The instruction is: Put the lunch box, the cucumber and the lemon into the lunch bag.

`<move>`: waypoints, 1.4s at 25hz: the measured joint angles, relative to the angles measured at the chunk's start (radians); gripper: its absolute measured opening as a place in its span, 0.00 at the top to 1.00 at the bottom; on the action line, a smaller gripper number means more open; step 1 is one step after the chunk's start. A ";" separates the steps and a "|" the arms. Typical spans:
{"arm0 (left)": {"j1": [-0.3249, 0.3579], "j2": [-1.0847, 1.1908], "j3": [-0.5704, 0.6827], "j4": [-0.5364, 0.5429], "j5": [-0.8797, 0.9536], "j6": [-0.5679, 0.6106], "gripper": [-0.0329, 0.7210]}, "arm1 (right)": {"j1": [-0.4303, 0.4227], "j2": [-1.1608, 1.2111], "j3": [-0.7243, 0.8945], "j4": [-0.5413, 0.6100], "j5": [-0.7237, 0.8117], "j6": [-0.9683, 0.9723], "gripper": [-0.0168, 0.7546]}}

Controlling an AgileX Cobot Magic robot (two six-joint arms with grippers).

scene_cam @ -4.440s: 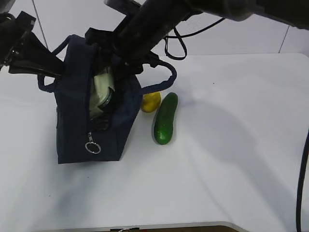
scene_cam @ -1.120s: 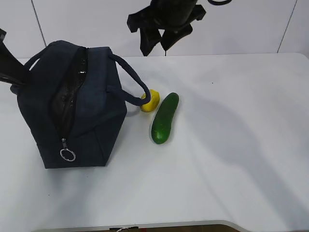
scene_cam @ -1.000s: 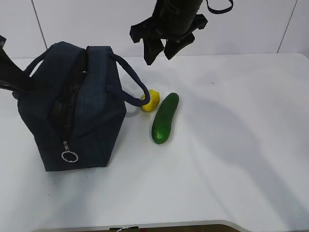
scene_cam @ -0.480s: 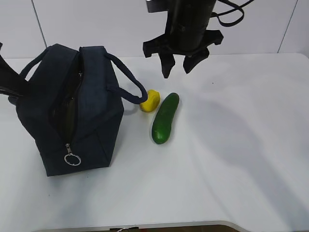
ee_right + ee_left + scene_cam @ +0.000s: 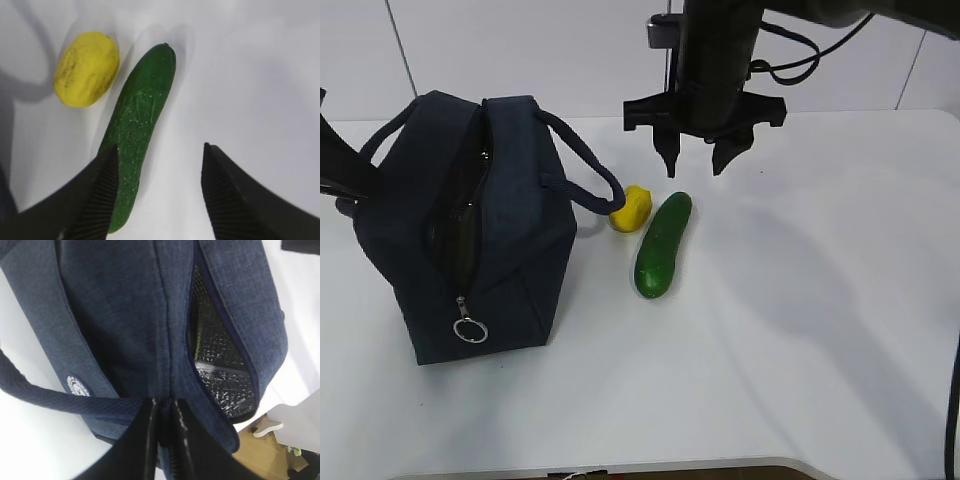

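Right fingers (image 5: pixel 696 164) now lower, spread over cucumber (image 5: pixel 662 245)

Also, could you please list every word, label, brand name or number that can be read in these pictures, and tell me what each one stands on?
No text can be read anywhere.
Round white badge on the side of the lunch bag: it carries a print, too small and blurred to read.
Cucumber, lemon and table: no label or writing visible.
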 joint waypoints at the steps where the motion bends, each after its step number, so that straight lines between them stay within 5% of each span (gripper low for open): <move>1: 0.000 0.000 0.000 0.000 -0.001 0.000 0.94 | 0.000 0.008 0.000 0.000 -0.002 0.002 0.42; 5: 0.000 0.000 0.000 0.000 -0.005 0.000 0.94 | 0.000 0.030 0.003 0.002 -0.002 0.035 0.40; 13: 0.000 0.000 0.000 0.000 -0.007 0.000 0.94 | 0.000 0.043 0.003 0.052 -0.069 0.078 0.19; 35: 0.000 0.000 0.000 0.000 -0.007 0.000 0.94 | 0.000 0.128 0.003 0.077 -0.085 0.118 0.21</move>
